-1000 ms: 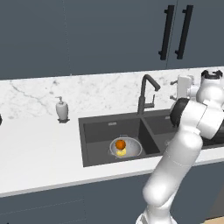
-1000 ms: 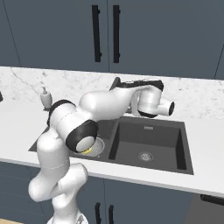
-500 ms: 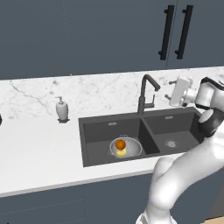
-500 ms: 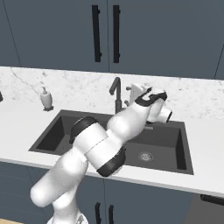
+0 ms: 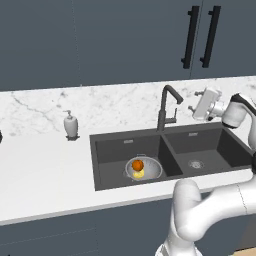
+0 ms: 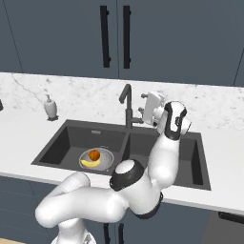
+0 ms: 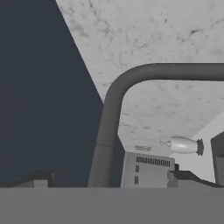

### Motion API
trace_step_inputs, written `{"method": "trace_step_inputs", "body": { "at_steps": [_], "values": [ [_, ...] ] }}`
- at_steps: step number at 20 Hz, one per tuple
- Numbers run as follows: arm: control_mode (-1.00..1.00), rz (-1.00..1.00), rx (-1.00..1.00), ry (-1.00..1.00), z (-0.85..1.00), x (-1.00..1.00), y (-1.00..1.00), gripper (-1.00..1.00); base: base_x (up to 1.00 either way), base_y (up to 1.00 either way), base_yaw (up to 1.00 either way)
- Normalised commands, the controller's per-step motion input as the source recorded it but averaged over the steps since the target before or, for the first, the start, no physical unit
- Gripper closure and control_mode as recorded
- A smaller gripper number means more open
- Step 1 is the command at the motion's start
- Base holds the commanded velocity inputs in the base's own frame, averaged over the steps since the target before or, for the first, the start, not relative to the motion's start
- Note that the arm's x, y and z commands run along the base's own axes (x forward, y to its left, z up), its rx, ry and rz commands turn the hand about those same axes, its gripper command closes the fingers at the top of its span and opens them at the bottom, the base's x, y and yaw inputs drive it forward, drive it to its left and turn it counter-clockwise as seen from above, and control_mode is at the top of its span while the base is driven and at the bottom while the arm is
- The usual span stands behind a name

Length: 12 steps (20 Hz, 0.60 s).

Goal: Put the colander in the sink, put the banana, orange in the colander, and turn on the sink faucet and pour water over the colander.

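Spread fingers (image 5: pixel 192 101) hover just right of the sink faucet (image 5: pixel 166 107)

The colander (image 5: pixel 144 168) sits in the sink's (image 5: pixel 110 172) left basin, holding the orange (image 5: pixel 138 164) and the banana (image 5: pixel 139 173). A soap dispenser (image 5: pixel 71 124) stands on the tabletop (image 5: pixel 40 170), far left.

The sink faucet (image 7: pixel 114 105) sweeps from six o'clock up and across to three o'clock over marble backsplash (image 7: pixel 166 39), with a soap dispenser (image 7: pixel 183 145) lying at four o'clock.

both base views look down over the sink (image 5: pixel 150 150); hand view, seemingly rolled, sits close to the faucet (image 7: pixel 109 118)
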Motion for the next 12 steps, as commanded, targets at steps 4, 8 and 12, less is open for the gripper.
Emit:
{"method": "trace_step_inputs", "body": {
  "at_steps": [4,8,12],
  "values": [
    [-1.0,0.0,-0.01,0.0,0.38,0.0,0.28,-1.0,0.0,0.0,0.0],
    [-1.0,0.0,-0.04,0.0,0.37,0.0,0.34,-1.0,0.0,0.0,0.0],
    [-1.0,0.0,-0.03,0.02,0.03,0.0,0.19,-1.0,0.0,0.0,0.0]
  ]
}}
